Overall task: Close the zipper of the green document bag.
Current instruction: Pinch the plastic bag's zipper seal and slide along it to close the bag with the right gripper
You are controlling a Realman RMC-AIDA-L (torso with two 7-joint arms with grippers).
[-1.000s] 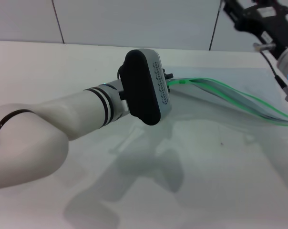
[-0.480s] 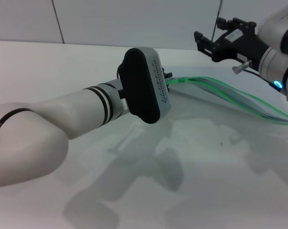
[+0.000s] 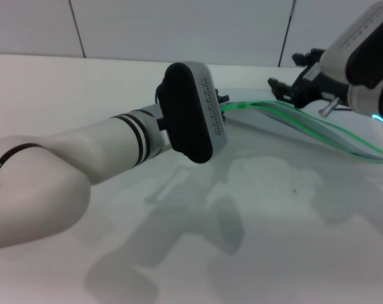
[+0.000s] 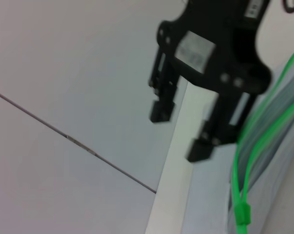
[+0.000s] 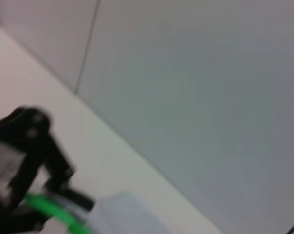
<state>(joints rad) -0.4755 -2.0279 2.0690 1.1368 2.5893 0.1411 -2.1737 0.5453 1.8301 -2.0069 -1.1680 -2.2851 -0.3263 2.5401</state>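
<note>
The green document bag [image 3: 318, 136] is at the right, its left end held up off the white table by my left gripper, pale and translucent. Its zipper [image 3: 305, 120] runs along the near long edge as a bright green strip that gapes in places, and the small green slider [image 3: 242, 107] [image 4: 242, 214] sits at the strip's left end. My left gripper [image 3: 224, 101] is right at that end, mostly hidden behind its black wrist housing. My right gripper [image 3: 279, 90] [image 4: 178, 134] hangs open just above the zip strip, a little right of the slider, with nothing between its fingers.
The white table [image 3: 255, 240] stretches toward me under the arms' shadows. A grey panelled wall [image 3: 179, 28] rises right behind the table's far edge. My left forearm [image 3: 84, 158] crosses the left half of the table.
My right gripper has come down and to the left from the upper right corner, to just above the bag's zip edge. The left arm and the bag have not moved.
</note>
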